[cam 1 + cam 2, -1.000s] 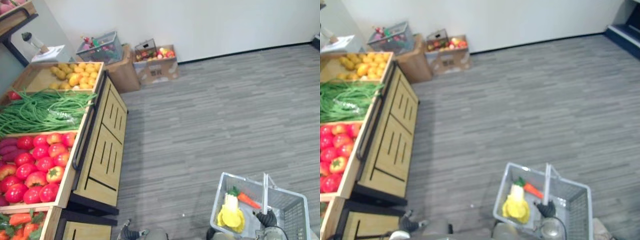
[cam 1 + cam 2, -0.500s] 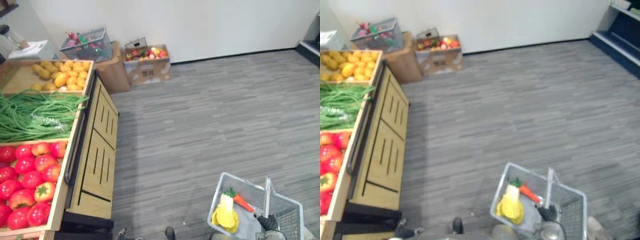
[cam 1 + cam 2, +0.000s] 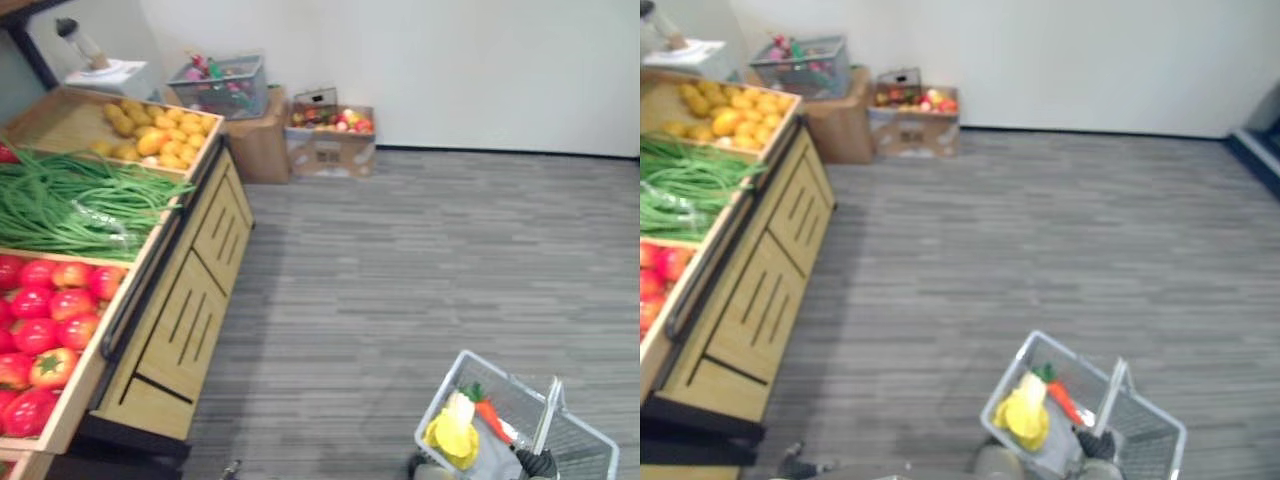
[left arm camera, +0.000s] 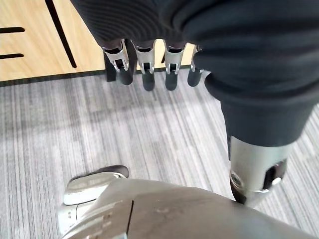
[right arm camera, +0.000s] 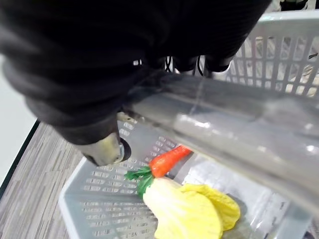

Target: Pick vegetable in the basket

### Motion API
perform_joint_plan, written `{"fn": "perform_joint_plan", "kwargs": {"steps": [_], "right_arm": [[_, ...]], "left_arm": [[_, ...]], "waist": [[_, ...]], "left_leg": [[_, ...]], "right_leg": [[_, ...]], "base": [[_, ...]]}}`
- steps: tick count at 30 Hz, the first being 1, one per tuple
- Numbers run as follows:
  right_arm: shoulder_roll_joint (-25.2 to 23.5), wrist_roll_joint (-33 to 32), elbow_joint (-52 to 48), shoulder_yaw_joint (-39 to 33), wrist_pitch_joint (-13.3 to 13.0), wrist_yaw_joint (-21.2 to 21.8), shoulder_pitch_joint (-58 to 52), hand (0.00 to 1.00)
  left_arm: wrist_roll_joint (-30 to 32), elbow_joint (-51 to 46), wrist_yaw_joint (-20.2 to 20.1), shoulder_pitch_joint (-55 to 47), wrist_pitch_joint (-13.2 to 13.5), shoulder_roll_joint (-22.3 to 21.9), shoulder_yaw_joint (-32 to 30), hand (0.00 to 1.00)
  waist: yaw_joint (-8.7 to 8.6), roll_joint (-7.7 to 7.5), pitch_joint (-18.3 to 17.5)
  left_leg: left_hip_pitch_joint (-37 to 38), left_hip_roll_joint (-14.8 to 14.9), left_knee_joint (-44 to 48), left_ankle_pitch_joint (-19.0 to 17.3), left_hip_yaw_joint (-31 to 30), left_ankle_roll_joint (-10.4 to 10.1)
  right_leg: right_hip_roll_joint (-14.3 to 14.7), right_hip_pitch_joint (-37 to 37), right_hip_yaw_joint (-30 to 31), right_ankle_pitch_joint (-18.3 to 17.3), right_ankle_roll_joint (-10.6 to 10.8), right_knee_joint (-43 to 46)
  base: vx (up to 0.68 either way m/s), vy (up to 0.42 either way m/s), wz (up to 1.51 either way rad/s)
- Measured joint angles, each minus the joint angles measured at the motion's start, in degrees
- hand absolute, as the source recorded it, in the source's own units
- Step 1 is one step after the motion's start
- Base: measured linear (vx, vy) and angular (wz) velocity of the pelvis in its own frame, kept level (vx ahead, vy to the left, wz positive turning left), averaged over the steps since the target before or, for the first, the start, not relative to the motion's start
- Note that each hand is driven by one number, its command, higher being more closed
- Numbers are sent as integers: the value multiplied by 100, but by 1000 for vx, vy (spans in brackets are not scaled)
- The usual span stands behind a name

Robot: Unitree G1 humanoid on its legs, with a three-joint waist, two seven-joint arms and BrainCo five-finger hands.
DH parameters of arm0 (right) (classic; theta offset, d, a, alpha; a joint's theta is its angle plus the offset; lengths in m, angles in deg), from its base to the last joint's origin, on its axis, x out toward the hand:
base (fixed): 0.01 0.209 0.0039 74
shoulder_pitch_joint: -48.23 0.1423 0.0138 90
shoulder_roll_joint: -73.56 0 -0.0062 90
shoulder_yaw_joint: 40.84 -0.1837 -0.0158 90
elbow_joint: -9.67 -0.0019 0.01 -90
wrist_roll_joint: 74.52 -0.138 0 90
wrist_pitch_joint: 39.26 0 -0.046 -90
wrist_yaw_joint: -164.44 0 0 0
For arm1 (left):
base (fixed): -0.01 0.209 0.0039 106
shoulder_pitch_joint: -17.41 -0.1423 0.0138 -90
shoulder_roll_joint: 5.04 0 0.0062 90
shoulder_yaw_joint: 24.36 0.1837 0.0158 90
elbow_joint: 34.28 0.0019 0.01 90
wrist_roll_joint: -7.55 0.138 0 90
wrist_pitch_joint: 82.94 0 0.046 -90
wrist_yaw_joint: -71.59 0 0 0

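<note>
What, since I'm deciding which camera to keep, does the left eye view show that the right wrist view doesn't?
Left eye view's extras: the wooden stand with tomatoes, green beans and yellow produce, plus boxes by the wall. Right wrist view's extras: a close look at the right hand, fingers curled over the handle. Shared: the basket with a carrot and a yellow leafy vegetable inside.
</note>
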Motion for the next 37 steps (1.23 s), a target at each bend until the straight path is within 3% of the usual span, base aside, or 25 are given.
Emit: {"fn": "perform_joint_plan", "kwargs": {"steps": [1, 3, 5, 9, 15, 21, 23, 25, 27, 31, 37], "right_arm": [[34, 0, 7, 0, 15, 10, 64, 100], [34, 0, 62, 52, 21, 16, 71, 100], [39, 0, 170, 67, 13, 18, 50, 100], [26, -39, 218, 68, 14, 23, -20, 100], [11, -282, 256, 98, -7, 58, -33, 100], [-109, -917, 598, -40, -138, 286, -89, 100], [-190, -1153, 696, -234, -144, 398, -123, 100], [-298, -1414, 847, -451, -143, 567, -176, 100], [-399, -1676, 898, -683, -112, 706, -271, 100], [-462, -2200, 1135, -1081, 43, 806, -414, 100], [-428, -2917, 1367, -1130, 143, 860, -520, 100]], "left_arm": [[-2, 12, -10, -12, 2, -54, -2, 0], [-2, 16, -15, -17, 9, -30, -20, 0], [-11, 14, -23, -8, 27, -31, -55, 0], [-258, -12, -109, 64, 38, -32, -54, 0], [-686, -8, -117, 13, 54, -145, -293, 0], [-1278, 91, -274, -8, 86, -270, -518, 0], [-1643, 231, -408, 3, 86, -312, -670, 0], [-1993, 309, -547, -55, 83, -334, -816, 0], [-2101, 425, -709, -57, 80, -319, -966, 0], [-2260, 613, -925, -55, 74, -286, -959, 0], [-2473, 733, -994, -12, 68, -251, -662, 0]], "waist": [[5, 160, -3], [-2, 217, -7], [-12, 191, -1], [-85, 114, 19], [-144, 187, -20], [-177, 207, -28], [-177, 234, -41], [-185, 165, -60], [-187, 136, -81], [-231, 132, -143], [-306, 176, -161]], "left_leg": [[-1, 178, 4, 63, -9, -108], [-12, 345, 109, 194, -20, -256], [-116, 440, 396, 284, -36, -275], [-285, 431, 657, 571, 236, -221], [-15, 429, -119, 914, 814, -223], [271, 358, -759, 871, 1223, -223], [334, 318, -803, 650, 1379, -211], [356, 191, -750, 519, 1537, -94], [387, 110, -695, 426, 1614, -104], [464, 50, -702, 401, 1728, -63], [638, 72, -724, 414, 1752, -92]], "right_leg": [[171, 59, -72, -26, -97, -55], [342, 201, -180, -51, -238, -160], [440, 373, -331, -72, -334, -273], [375, 535, -502, -82, -397, -416], [383, 687, -477, 265, -443, -929], [386, 749, -328, 601, -309, -1402], [356, 835, -256, 745, -230, -1636], [235, 994, -143, 932, -200, -1942], [144, 1042, -101, 1018, -178, -2068], [98, 1040, -12, 1048, -182, -2077], [140, 1113, 11, 1082, -140, -2056]], "base": [[88, -209, 10], [96, -226, 11], [93, -225, 24], [29, -84, 25], [-6, -1, -1], [-67, 71, -11], [-99, 137, -21], [-90, 111, -28], [-50, 81, -24], [10, 43, -14], [56, 10, -6]]}}
